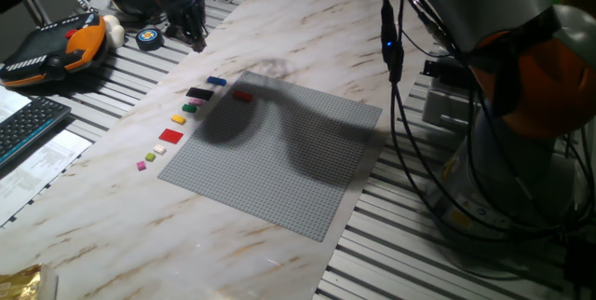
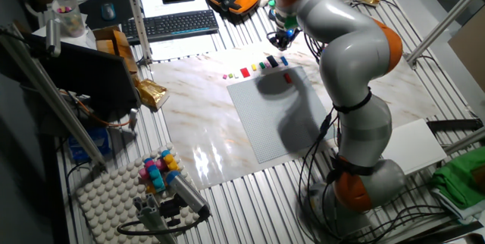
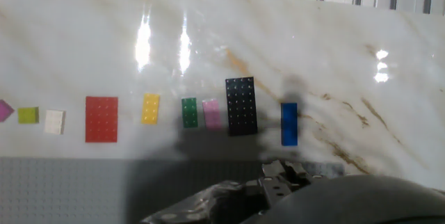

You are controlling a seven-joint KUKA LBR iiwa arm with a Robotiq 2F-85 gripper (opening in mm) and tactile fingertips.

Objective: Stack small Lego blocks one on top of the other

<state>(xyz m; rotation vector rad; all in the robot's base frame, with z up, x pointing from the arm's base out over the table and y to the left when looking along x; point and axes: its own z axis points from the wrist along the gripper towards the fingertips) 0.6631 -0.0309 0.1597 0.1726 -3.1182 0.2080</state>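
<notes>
A: Where did the row of bricks (image 3: pixel 149 109) lie?

B: On the table (image 1: pixel 279 20), just beside 1 edge of the baseplate (image 1: pixel 279 165), running along it.

A: And the 2 small Lego blocks?

B: 1 small block (image 3: pixel 289 123) lay at the end of the row, beside the long plate (image 3: pixel 240 106). The other small block (image 1: pixel 242 97) lay on the baseplate, near that same edge.

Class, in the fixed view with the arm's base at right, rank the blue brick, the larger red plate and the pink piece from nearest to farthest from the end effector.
1. Blue brick, at the row's end closest to the end effector.
2. Larger red plate, mid-row.
3. Pink piece, at the row's far end.
</notes>
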